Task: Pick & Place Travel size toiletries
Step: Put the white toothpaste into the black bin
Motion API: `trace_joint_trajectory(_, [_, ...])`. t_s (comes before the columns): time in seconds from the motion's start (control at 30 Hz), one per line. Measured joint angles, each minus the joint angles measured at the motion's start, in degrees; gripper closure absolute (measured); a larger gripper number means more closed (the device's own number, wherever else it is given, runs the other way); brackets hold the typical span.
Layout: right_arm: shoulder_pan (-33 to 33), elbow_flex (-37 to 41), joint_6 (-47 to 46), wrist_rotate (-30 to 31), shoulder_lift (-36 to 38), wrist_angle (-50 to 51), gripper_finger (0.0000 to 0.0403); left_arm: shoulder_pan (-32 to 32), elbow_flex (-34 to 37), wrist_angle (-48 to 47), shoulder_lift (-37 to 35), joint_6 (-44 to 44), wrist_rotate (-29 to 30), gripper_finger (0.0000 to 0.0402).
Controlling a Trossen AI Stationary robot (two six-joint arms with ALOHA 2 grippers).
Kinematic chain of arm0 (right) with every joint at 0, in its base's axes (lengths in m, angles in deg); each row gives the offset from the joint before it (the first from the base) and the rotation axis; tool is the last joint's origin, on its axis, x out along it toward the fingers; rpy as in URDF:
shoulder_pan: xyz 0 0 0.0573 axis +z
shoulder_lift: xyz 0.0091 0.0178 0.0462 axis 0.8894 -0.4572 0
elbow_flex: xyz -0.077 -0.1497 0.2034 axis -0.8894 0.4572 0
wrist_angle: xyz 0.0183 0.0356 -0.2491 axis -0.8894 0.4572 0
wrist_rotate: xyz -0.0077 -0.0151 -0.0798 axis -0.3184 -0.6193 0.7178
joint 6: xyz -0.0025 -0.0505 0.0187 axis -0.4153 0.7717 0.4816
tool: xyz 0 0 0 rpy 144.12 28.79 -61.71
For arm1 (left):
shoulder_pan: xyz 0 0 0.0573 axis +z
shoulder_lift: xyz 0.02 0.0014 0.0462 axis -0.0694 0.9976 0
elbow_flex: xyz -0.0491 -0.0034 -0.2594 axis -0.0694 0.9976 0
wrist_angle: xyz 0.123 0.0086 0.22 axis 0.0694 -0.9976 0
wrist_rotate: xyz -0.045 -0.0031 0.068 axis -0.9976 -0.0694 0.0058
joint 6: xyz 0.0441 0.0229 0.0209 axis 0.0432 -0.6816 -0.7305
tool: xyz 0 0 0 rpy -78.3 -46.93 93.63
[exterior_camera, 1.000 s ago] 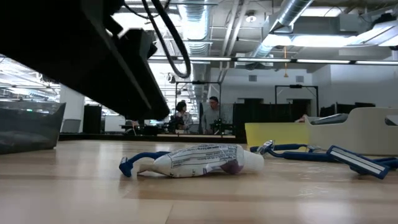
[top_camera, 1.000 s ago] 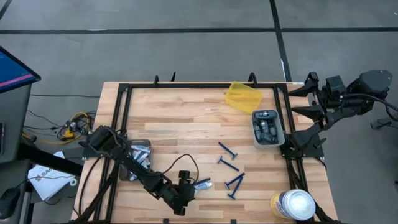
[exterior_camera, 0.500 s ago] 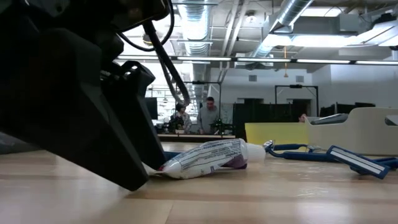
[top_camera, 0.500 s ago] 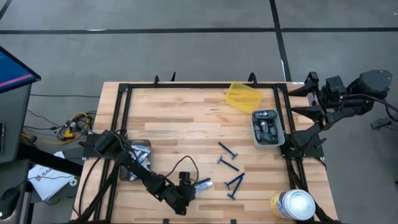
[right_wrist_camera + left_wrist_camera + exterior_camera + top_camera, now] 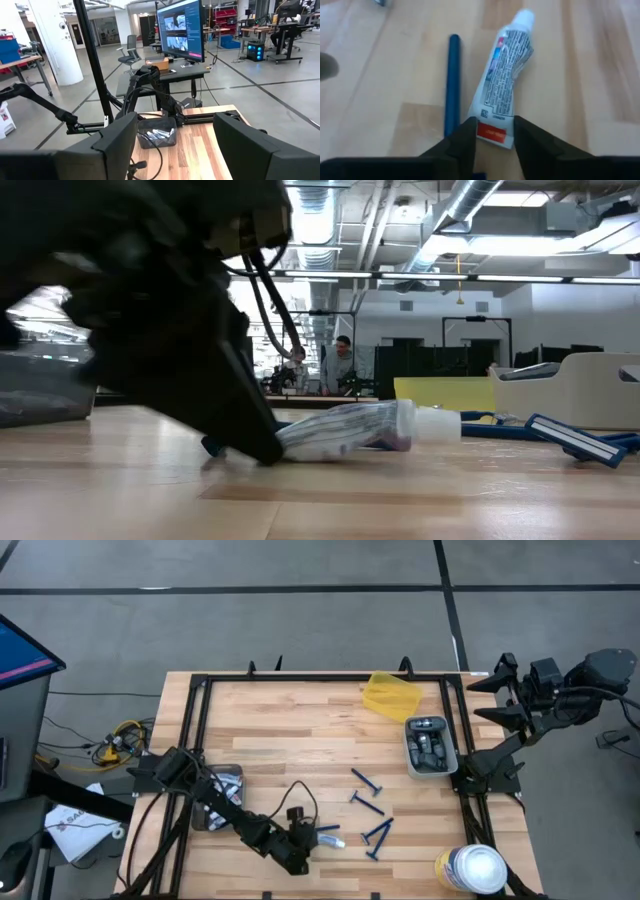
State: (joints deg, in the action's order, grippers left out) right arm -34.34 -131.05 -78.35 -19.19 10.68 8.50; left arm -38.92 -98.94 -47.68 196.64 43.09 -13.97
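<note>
One tube (image 5: 504,85) near front table edge, crimped end between left gripper (image 5: 494,134) fingers, seemingly clamped. Roughly four razors (image 5: 366,781) loose. Wrist view reveals razor handle (image 5: 453,85) beside tube. Right gripper (image 5: 175,137) apart, off-table.

You see the left gripper (image 5: 495,134) at 6 o'clock, its two dark fingers (image 5: 463,142) on either side of the flat end of a white tube (image 5: 503,87). The tube's cap points to 12 o'clock. A blue razor handle (image 5: 453,82) lies just beside the tube on the wooden table (image 5: 600,75).
</note>
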Motion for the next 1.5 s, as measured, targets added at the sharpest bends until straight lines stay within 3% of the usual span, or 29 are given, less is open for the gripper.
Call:
trace_joint_trajectory(0.37, [0.0, 0.0, -0.1, 0.1, 1.1, -0.1, 0.0148, 0.1, 0.0, 0.3, 0.0, 0.2, -0.1, 0.038])
trace_joint_trajectory(0.73, [0.0, 0.0, -0.1, 0.2, 1.1, -0.1, 0.0148, 0.3, 0.0, 1.3, -1.5, 6.5, -1.2, 0.0398])
trace_joint_trajectory(1.1, [0.0, 0.0, 0.5, 0.2, 1.1, 1.2, 0.0148, 0.4, -0.1, -2.2, -16.1, 7.9, 0.0, 0.0399])
trace_joint_trajectory(1.5, [0.0, 0.0, 0.3, 0.0, 1.1, 1.3, 0.0148, -0.4, -0.1, -31.5, -37.1, 20.0, 1.1, 0.04])
